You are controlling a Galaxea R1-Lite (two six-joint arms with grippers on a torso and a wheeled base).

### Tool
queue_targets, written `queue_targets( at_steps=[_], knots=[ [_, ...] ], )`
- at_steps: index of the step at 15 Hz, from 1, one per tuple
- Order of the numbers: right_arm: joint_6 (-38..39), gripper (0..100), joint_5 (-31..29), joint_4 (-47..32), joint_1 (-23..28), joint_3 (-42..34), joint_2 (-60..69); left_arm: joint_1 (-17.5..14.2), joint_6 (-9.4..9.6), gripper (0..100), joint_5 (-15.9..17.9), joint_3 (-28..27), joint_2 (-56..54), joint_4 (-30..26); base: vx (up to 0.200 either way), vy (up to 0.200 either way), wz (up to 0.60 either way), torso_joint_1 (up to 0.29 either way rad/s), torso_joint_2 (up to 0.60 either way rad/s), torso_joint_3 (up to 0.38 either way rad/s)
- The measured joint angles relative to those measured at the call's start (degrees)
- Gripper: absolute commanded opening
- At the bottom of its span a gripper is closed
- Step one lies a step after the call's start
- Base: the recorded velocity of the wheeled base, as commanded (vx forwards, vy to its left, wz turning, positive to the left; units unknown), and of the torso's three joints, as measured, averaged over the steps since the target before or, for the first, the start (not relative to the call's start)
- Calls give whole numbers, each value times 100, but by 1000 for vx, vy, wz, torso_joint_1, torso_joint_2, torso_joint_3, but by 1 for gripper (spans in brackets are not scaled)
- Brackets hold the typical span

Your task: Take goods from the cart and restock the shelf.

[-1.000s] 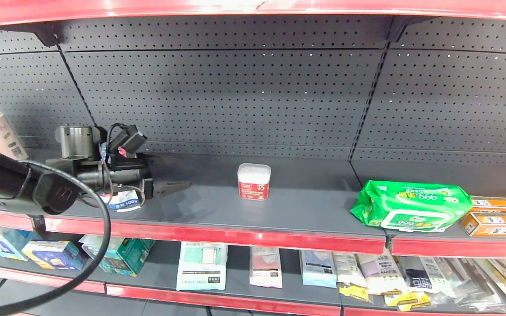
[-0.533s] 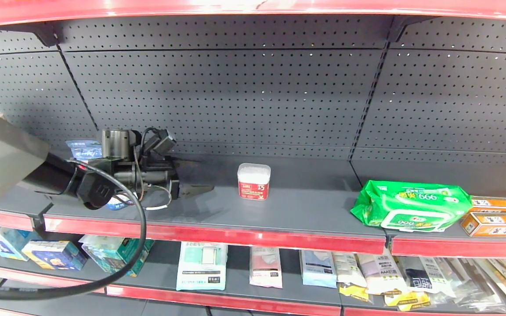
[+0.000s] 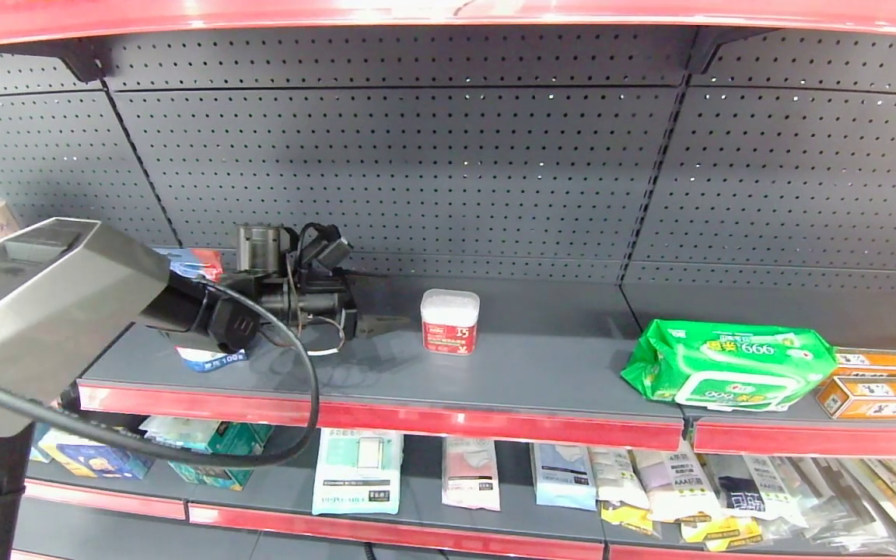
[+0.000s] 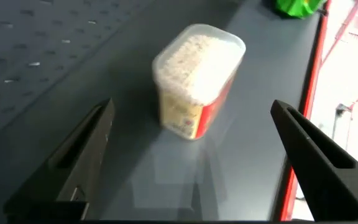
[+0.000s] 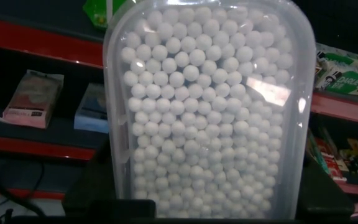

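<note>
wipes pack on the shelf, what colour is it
The wipes pack is green with a white-edged flap; clearest in the head view.

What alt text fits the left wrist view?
The open left gripper frames a clear plastic tub with white contents and a red label, upright on the dark grey metal shelf; a green pack lies beyond.

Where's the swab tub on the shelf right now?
Head view: tub stands on the shelf, centre, just right of the open left tool, untouched; wipes pack farther right.
</note>
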State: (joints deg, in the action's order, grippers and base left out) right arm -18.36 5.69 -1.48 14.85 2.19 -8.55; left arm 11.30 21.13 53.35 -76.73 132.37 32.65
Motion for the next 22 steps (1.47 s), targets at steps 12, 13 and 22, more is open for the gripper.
queue_targets(
  at_steps=[12,13,22],
  knots=[
    [-132,0,18,0,0,0,-74,305,-13,100,51,-863,842,-27,0,0,0,0,0,0],
    [-156,0,18,0,0,0,-74,308,-57,100,55,-891,870,-24,0,0,0,0,0,0],
    [-195,0,18,0,6,0,-84,400,-116,100,57,-1387,1220,-18,0,0,0,0,0,0]
  ],
)
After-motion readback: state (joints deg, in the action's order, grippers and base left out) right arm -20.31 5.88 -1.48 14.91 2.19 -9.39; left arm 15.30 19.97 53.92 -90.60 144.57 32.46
